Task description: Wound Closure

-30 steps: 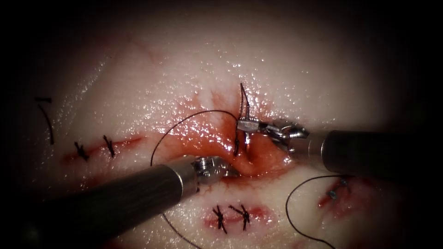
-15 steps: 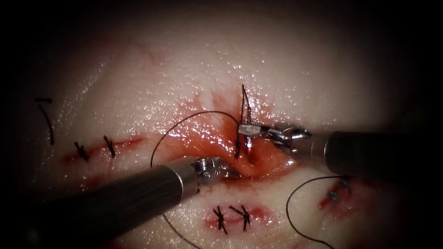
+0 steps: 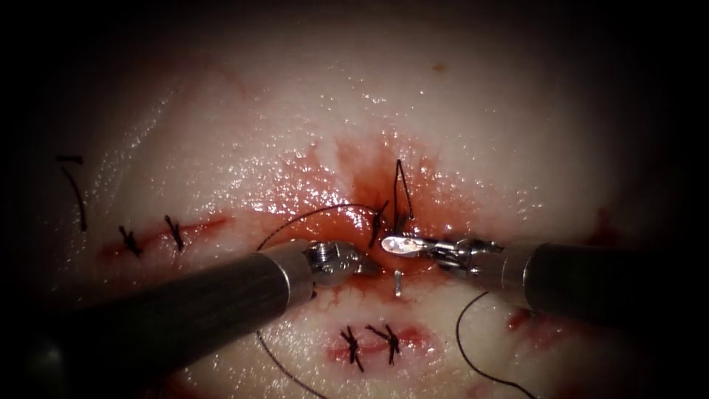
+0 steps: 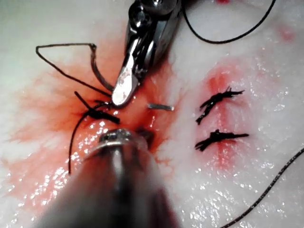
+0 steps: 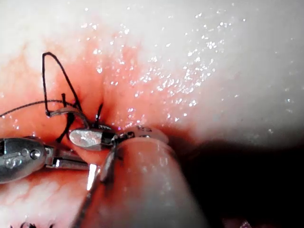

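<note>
So in the last second the right arm's slim metal needle driver [image 3: 402,245] has come down from mid-frame to just below centre in the endoscope view, and the curved steel needle [image 3: 397,283] has swung with it. Before, the needle stood nearly upright above and below the jaws. Now just a short bright bit pokes out of the pale wet tissue [image 3: 480,133] right under the tool. The jaws are clamped on the needle partway along its curve, and the right wrist view shows the grey arc [image 5: 66,112] bending away from them. To me that reads as the needle sitting partly in the tissue, mid-bite. The left arm's needle driver [image 3: 365,266] has barely budged; its tip rests against the wet red fluid [image 3: 310,192] at centre, and I can't tell whether it's holding anything. The thin black thread [image 3: 310,216] now loops lower, left of centre. Two dark finished stitches [image 3: 369,346] sit bottom centre.
</note>
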`<control>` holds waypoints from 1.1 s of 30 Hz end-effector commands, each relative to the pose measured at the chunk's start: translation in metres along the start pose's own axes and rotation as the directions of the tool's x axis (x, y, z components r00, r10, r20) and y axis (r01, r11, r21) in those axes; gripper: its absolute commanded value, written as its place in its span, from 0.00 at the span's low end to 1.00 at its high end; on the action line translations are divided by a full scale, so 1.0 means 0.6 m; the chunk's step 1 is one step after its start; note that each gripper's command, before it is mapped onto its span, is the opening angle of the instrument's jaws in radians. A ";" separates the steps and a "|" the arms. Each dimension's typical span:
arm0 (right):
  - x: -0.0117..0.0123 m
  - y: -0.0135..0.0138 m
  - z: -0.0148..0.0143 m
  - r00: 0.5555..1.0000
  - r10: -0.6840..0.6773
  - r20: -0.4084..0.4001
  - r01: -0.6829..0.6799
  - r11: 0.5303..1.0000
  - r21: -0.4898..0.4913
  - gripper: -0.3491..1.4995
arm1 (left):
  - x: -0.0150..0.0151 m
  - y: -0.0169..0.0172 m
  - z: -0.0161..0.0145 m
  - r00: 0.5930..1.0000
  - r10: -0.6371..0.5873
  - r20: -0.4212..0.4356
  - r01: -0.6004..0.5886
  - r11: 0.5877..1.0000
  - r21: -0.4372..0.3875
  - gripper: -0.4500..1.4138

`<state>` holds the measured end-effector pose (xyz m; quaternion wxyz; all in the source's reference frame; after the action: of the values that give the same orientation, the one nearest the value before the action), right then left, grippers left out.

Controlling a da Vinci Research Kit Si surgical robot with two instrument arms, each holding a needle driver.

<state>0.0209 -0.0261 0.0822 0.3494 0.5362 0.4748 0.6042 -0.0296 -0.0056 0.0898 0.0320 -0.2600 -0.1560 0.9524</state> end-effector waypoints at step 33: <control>0.0193 -0.0073 0.0048 0.281 -0.929 0.242 0.950 0.235 -0.204 0.98 | 0.0006 0.0008 0.0007 1.000 0.000 0.000 0.000 1.000 0.000 0.30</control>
<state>0.0207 -0.0133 0.0810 0.7385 0.1007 0.5837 0.3221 -0.0296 -0.0061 0.0892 0.0327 -0.2598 -0.1560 0.9524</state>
